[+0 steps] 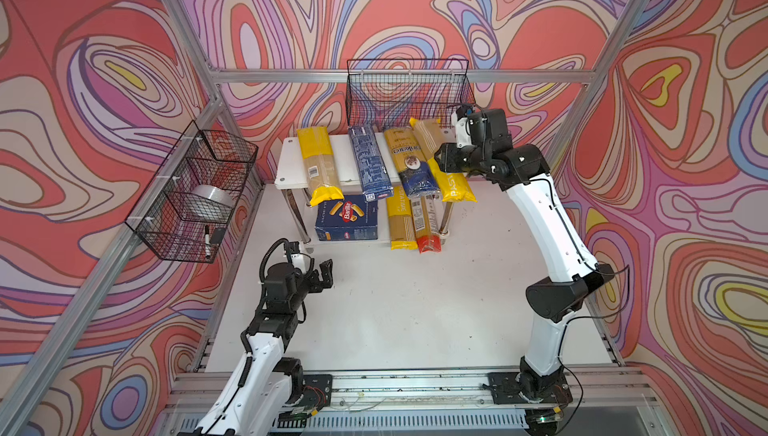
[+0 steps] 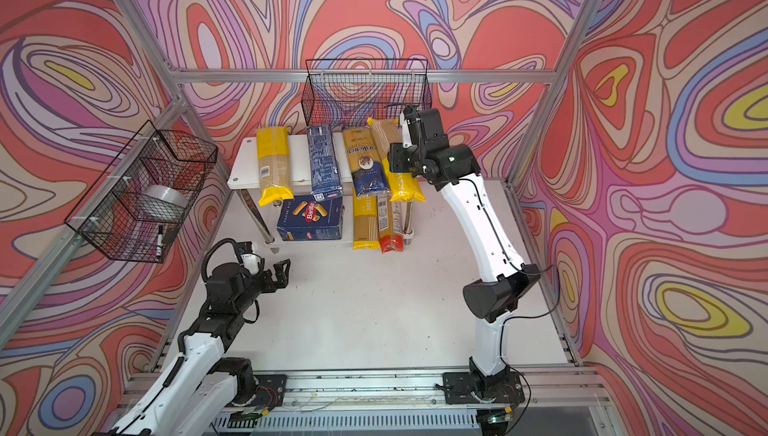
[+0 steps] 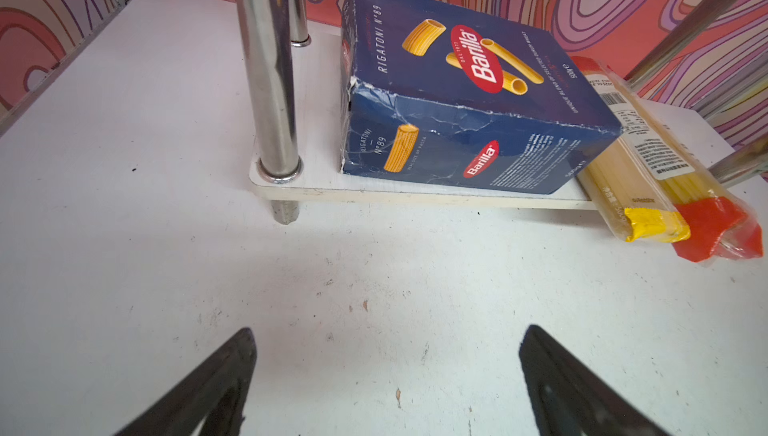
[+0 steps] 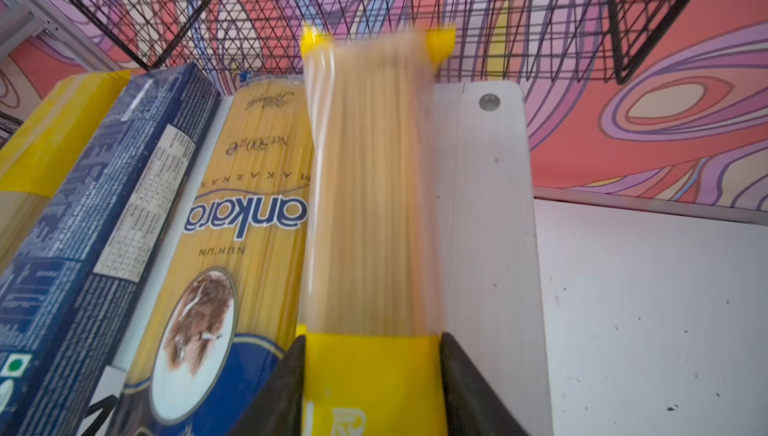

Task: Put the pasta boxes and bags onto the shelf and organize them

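Shelf top tier: last packet going down

Everything else looks shelved. Right arm stretches over the shelf's right end, packet just beside ankara bag. Right gripper jaws touch both sides of its yellow end; gripping or released, cannot tell. Next, probably: lift clear. Left gripper wide open, empty, low over table.

Box: "Barilla", "RIGATONI N°89". Blue-gold bag: "ankara", "Net 500g e", "NUH'UN". Yellow bag: "PAST", remainder hidden.
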Robot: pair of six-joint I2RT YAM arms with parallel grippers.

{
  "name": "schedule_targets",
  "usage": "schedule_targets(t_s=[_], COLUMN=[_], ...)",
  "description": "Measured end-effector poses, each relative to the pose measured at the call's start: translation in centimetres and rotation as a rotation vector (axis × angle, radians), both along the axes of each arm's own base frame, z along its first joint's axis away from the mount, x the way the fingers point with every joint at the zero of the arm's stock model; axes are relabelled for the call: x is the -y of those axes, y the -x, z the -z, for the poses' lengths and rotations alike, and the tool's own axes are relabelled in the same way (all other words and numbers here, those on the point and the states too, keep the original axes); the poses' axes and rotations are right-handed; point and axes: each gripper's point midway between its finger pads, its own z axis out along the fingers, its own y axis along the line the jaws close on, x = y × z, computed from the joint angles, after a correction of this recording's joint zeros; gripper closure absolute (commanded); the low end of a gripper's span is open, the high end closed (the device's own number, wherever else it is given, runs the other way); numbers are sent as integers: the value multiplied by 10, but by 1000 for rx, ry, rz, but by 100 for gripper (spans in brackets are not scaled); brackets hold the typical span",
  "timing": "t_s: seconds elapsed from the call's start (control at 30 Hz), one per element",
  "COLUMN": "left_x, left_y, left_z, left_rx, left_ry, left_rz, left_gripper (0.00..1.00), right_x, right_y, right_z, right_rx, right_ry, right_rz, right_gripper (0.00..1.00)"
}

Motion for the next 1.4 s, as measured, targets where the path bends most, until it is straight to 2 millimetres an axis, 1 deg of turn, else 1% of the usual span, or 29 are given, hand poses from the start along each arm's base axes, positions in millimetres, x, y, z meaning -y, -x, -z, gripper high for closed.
schedule_targets(t_s=[0.17,0.23,0.27,0.33,0.4,0.47,0.53,0.6,0.7,0.77,0.8,0.87,0.9,0.93,1.0,1.03,1.07,1.1,1.17,1.23,1.27,1.4], left_x=[0,0,0,0,-1,-1,-2,-3,-5,-7,-7,-10,-11,-13,-17,-20,-24,-27,-36,-43,-48,-61], left_y=[0,0,0,0,1,1,1,1,2,2,2,1,1,0,-1,-1,-1,-2,-5,-10,-13,-24], left_z=[0,0,0,1,1,2,3,4,4,3,2,-1,-3,-5,-4,-3,-1,0,2,4,7,18], left_rx=[0,-1,-1,-2,-6,-11,-14,-17,-18,-12,-8,9,20,34,52,60,66,69,80,78,75,58], left_ry=[0,-1,-1,-1,-2,-4,-7,-10,-18,-29,-34,-51,-57,-66,-84,-95,-109,-121,-150,-171,-181,-209], left_rz=[0,0,0,-1,-4,-7,-11,-17,-22,-29,-31,-40,-43,-51,-71,-86,-103,-118,-160,-194,-214,-264], left_gripper=[0,0,0,0,0,0,0,0,0,0,0,0,0,0,0,0,0,0,0,0,0,0], right_x=[-1,-1,-1,1,4,11,19,31,57,80,89,111,121,132,153,165,176,187,209,223,227,229], right_y=[-6,-6,-6,-5,-3,3,16,36,76,106,116,135,140,143,142,140,137,134,130,129,128,121], right_z=[-2,-4,-5,-11,-18,-26,-34,-40,-49,-46,-44,-31,-23,-12,12,29,45,62,100,128,141,184], right_rx=[20,23,26,36,53,71,84,94,129,153,165,172,168,158,127,99,74,46,-11,-44,-53,-36], right_ry=[-21,-24,-24,-22,-15,-2,10,21,29,42,50,78,94,112,144,161,172,184,212,237,250,278], right_rz=[12,12,13,16,24,36,44,54,92,138,162,223,253,289,358,395,428,460,525,570,582,579], right_gripper=[39,33,32,27,26,25,24,24,22,21,21,18,17,16,14,11,6,2,2,2,2,2])
